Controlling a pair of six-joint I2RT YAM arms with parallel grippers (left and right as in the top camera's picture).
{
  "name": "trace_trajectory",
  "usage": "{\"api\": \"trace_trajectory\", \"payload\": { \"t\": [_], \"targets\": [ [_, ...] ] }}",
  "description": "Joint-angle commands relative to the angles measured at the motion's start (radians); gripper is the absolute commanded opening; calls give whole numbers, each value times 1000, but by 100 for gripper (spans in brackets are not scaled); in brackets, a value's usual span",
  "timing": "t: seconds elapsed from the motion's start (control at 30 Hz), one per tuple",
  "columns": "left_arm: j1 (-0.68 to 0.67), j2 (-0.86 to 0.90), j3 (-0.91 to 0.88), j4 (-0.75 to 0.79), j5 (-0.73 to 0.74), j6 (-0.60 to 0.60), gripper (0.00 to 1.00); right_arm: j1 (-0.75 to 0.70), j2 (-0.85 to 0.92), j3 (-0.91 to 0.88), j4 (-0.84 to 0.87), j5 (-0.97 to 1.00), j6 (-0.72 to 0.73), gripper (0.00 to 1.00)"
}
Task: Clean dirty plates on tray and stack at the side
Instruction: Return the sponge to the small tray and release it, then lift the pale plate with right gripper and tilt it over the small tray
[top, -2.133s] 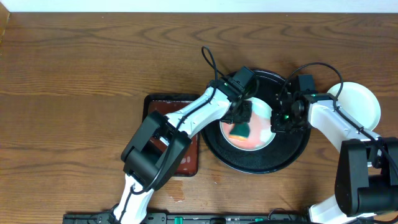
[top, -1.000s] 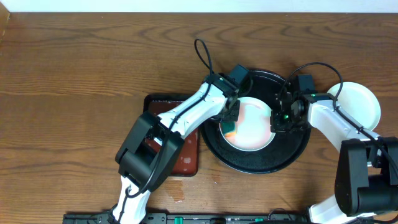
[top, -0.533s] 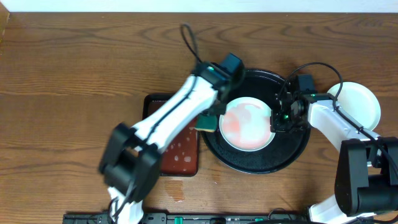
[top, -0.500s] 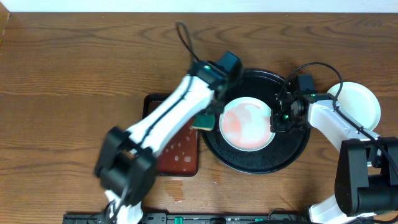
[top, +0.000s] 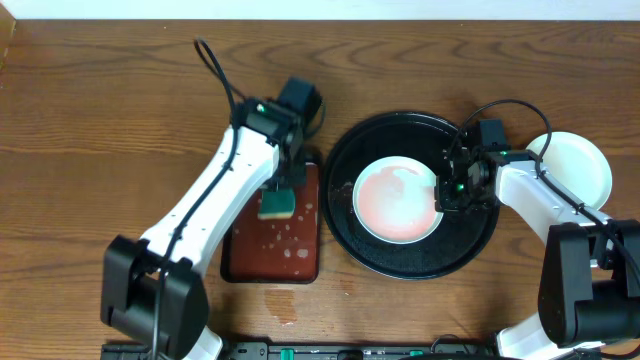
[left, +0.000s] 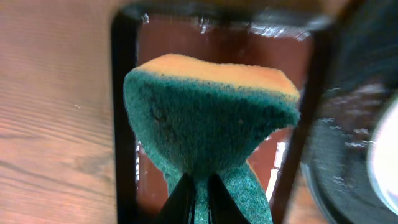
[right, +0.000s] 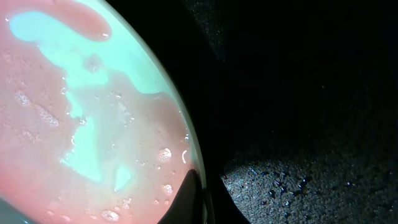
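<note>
A pale mint plate (top: 398, 200) smeared with a pinkish wet film lies on the large black tray (top: 400, 262). My right gripper (top: 447, 190) is shut on its right rim; in the right wrist view the fingers (right: 198, 194) pinch the plate's edge (right: 81, 124) over the tray's wet floor (right: 298, 93). My left gripper (top: 280, 190) is shut on a green-and-yellow sponge (top: 277, 205), held over the reddish-brown tray (top: 300, 245). The left wrist view shows the fingers (left: 200, 196) squeezing the sponge (left: 205, 118). A clean white plate (top: 578, 165) sits right of the black tray.
The reddish-brown rectangular tray (left: 161, 50) is wet, with droplets on it, and lies close to the left of the black tray (left: 357, 124). A small wet patch (top: 285, 300) lies on the wooden table in front of it.
My left gripper has lifted the sponge off the plate and carried it left, to above the reddish-brown tray. The plate now shows whole. The right gripper has not moved.
</note>
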Motion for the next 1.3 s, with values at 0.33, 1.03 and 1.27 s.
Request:
{"api": "trace_trajectory", "payload": {
  "t": [0.33,1.03,1.27],
  "targets": [
    [110,-160,-39,14,111,3,64,16,-95,9,-20,48,-9,1],
    [200,-702,-40,-12,111,2,72,483,-377,10,341,172,-35,1],
    [200,-708,-40,-42,111,2,72,631,-286,10,528,262,-153,1]
  ]
}}
